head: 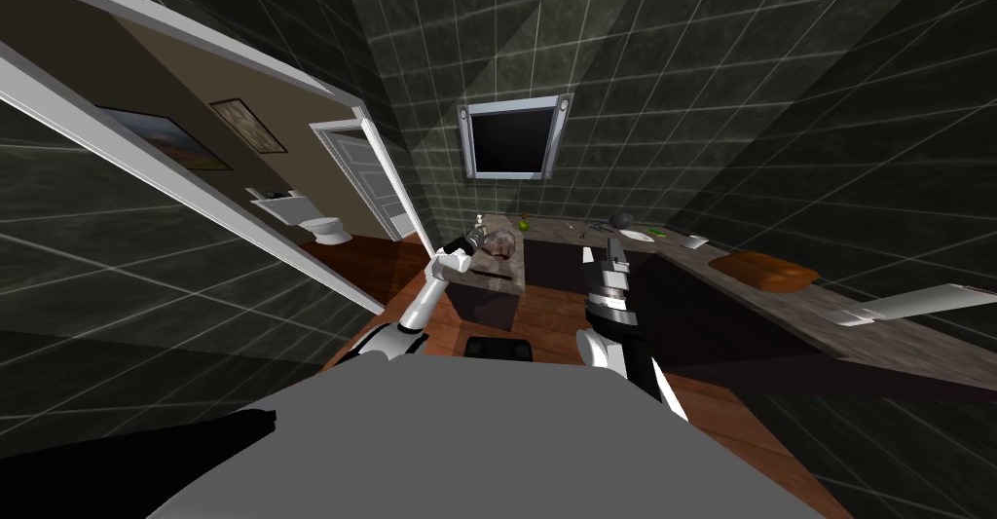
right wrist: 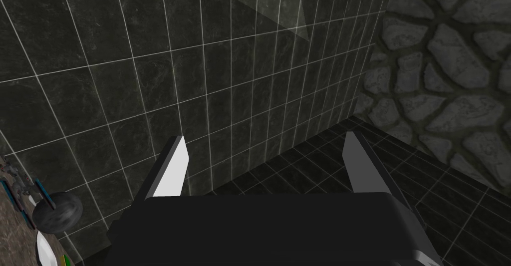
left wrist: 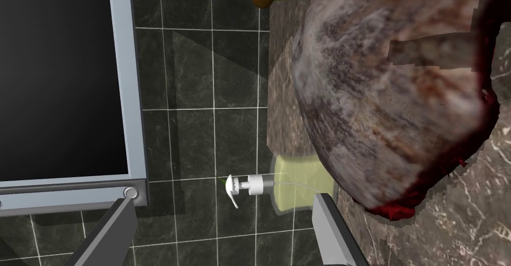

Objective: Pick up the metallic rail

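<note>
A long light grey bar (head: pixel 915 304), the likeliest rail, lies on the stone counter (head: pixel 779 314) far to my right, away from both grippers. My left gripper (head: pixel 474 241) hangs over the counter's left end, open with nothing between its fingers (left wrist: pixel 222 228). Just ahead of it stands a pump soap bottle (left wrist: pixel 279 184) with pale green liquid. Beside the gripper sits a large mottled brown and red rounded thing (left wrist: pixel 394 93). My right gripper (head: pixel 606 250) is raised in front of the counter, open and holding nothing (right wrist: pixel 264 168), facing the dark tiled wall.
A grey-framed black panel (head: pixel 511 138) hangs on the tiled wall above the counter. A green fruit (head: pixel 523 224), a dark round object (head: pixel 621 219), a white dish (head: pixel 638 235) and a brown cushion-like thing (head: pixel 764 272) lie along the counter. A doorway (head: pixel 292 240) to the left leads to a toilet (head: pixel 326 226).
</note>
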{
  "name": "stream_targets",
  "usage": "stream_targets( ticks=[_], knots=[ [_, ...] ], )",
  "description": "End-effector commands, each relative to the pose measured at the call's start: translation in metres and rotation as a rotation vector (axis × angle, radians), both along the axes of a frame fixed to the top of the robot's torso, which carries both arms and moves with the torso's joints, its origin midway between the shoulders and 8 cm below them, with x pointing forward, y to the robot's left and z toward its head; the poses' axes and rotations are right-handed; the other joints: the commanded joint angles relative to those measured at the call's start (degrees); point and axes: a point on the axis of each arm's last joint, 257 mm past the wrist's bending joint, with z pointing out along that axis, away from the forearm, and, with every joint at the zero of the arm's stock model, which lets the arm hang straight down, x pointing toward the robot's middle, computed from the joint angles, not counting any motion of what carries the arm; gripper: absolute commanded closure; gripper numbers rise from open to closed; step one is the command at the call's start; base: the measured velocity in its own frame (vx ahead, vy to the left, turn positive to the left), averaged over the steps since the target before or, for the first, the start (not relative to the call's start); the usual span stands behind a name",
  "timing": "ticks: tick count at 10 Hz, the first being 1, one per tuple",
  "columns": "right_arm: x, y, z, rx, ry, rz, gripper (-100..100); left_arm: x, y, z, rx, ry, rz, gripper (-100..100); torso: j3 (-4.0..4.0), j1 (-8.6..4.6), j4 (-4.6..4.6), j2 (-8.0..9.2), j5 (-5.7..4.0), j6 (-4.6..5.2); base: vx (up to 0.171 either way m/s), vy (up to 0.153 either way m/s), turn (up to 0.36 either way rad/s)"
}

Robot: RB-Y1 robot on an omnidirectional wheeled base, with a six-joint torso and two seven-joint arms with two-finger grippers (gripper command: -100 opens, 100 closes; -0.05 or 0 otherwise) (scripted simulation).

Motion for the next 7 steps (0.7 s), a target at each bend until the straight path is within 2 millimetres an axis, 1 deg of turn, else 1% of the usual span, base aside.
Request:
stream_targets(
  ticks=[1,2,3,4,5,6,7],
  knots=[
    [0.0,0.0,0.0,0.0,0.0,0.0,0,0.004,-0.002,-0.009,0.008,0.049,-0.002,-100,0.0,0.0,0.0,0.0,0.0,0.0,0.004,0.049,-0.007],
    [0.0,0.0,0.0,0.0,0.0,0.0,0,0.003,-0.001,-0.013,0.014,0.066,0.0,-100,0.0,0.01,0.0,-0.01,0.01,-0.01,0.007,0.023,-0.002],
    [0.0,0.0,0.0,0.0,0.0,0.0,0,0.011,-0.007,-0.019,0.012,0.11,-0.006,-100,0.0,-0.07,0.0,-0.01,-0.01,-0.01,0.002,0.034,-0.004],
    [0.0,0.0,0.0,0.0,0.0,0.0,0,0.009,-0.006,-0.025,0.02,0.135,-0.003,-100,0.0,-0.05,0.0,-0.01,-0.01,0.0,0.003,0.037,-0.008],
    [0.0,0.0,0.0,0.0,0.0,0.0,0,0.009,-0.005,-0.027,0.022,0.141,-0.003,-100,0.0,-0.04,0.0,0.0,0.0,-0.01,0.003,0.019,-0.001],
    [0.0,0.0,0.0,0.0,0.0,0.0,0,0.015,-0.01,-0.033,0.021,0.189,-0.006,-100,0.0,-0.09,0.0,0.01,-0.01,-0.01,0.003,0.035,-0.005],
    [0.0,0.0,0.0,0.0,0.0,0.0,0,0.013,-0.009,-0.04,0.03,0.215,-0.004,-100,0.0,-0.05,0.0,-0.01,-0.01,0.0,0.004,0.04,-0.012]
  ],
)
